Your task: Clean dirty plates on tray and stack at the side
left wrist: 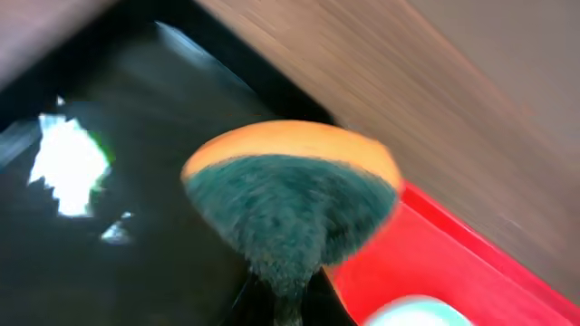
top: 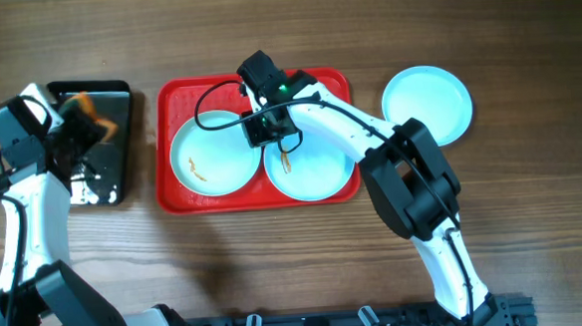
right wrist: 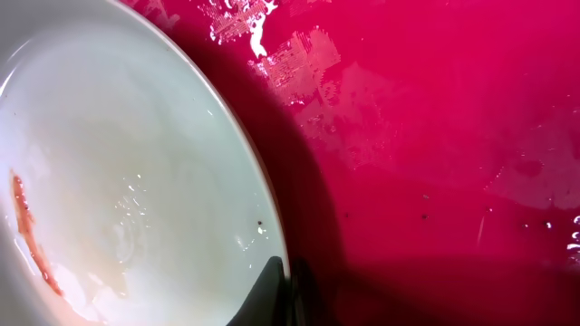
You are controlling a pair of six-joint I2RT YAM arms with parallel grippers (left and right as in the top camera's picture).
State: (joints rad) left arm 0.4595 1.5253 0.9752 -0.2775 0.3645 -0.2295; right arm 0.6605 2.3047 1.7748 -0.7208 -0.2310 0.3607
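Lying lengthwise left-to-right, the tray (top: 169, 195) holds two dirty plates (top: 209, 159); right end effector (top: 268, 132) is closed.

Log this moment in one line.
left gripper: sponge over black tray | right gripper: at plate rim | red tray: two smeared plates | clean plate: outside

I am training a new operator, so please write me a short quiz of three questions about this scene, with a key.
1. How many smeared plates lie in the red tray?
2. True or false: the left gripper holds a brush over the black tray.
3. Fill in: the third plate lies on the table, to the tray's ___.
Key: 1 two; 2 false; 3 right.
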